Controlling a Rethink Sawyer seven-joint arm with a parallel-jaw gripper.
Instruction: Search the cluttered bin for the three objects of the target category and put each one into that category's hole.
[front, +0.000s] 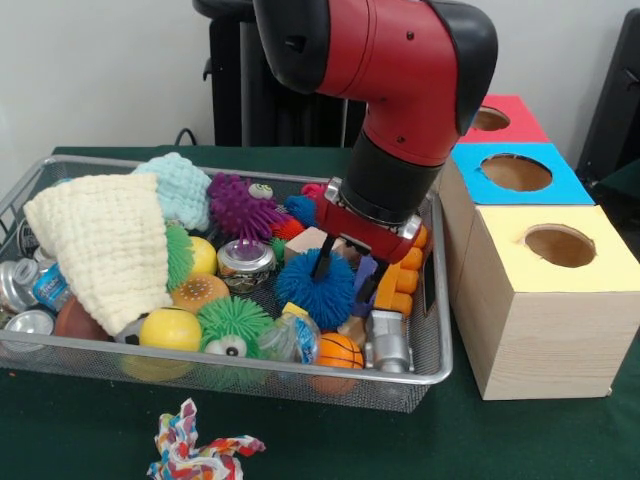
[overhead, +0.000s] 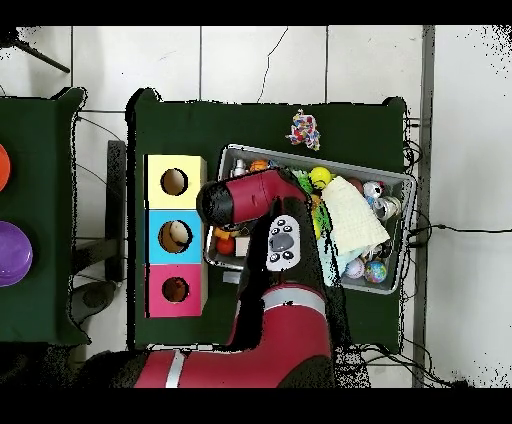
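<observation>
The wire-mesh bin (front: 430, 372) sits on the green table, full of toys; it also shows in the overhead view (overhead: 318, 159). My gripper (front: 343, 268) reaches down into the bin's right part. Its fingers (front: 322, 262) are apart and straddle the right side of a blue spiky ball (front: 312, 287), holding nothing. The red-topped box (front: 518, 124) with its round hole (front: 489, 119) stands farthest back at the right; in the overhead view its hole (overhead: 175, 290) lies left of the bin. There my arm hides the gripper.
The blue-topped box (front: 560, 186) and yellow-topped box (front: 600, 272) stand beside the bin's right wall. The bin holds a cream knitted cloth (front: 105, 245), purple spiky toy (front: 240, 205), green spiky ball (front: 232, 325), small basketball (front: 340, 350) and cans (front: 22, 285). A rope toy (front: 195, 455) lies before it.
</observation>
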